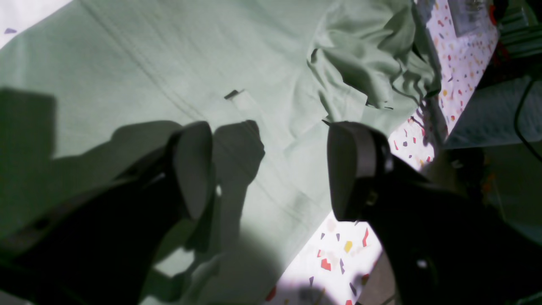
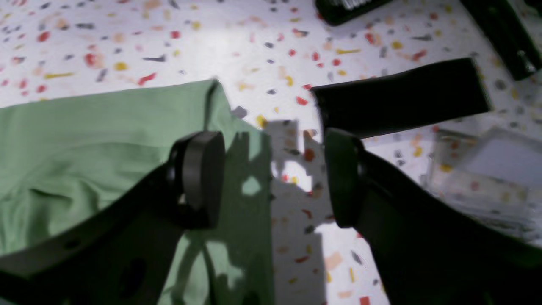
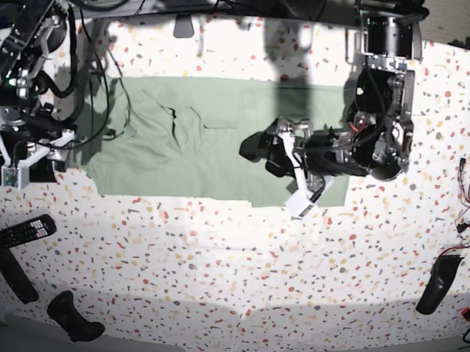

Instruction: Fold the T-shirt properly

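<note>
The pale green T-shirt (image 3: 212, 171) lies spread flat across the far half of the speckled table (image 3: 232, 261), with a rumpled patch (image 3: 175, 120) left of its middle. My left gripper (image 3: 263, 154) reaches over the shirt's right half and hangs open well above the cloth (image 1: 127, 63), nothing between its fingers (image 1: 192, 169). A tiny dark label (image 1: 231, 94) lies ahead of it and bunched cloth (image 1: 372, 63) beyond. My right gripper (image 2: 271, 178) is open and empty at the shirt's left edge (image 2: 106, 131), one finger above cloth, the other above bare table.
A flat black piece (image 2: 402, 101) and a clear plastic box (image 2: 487, 169) lie just past the right gripper. A remote (image 3: 24, 230) and a black handle (image 3: 75, 317) sit at the front left. A black object (image 3: 436, 283) and cables (image 3: 469, 223) are at the right edge.
</note>
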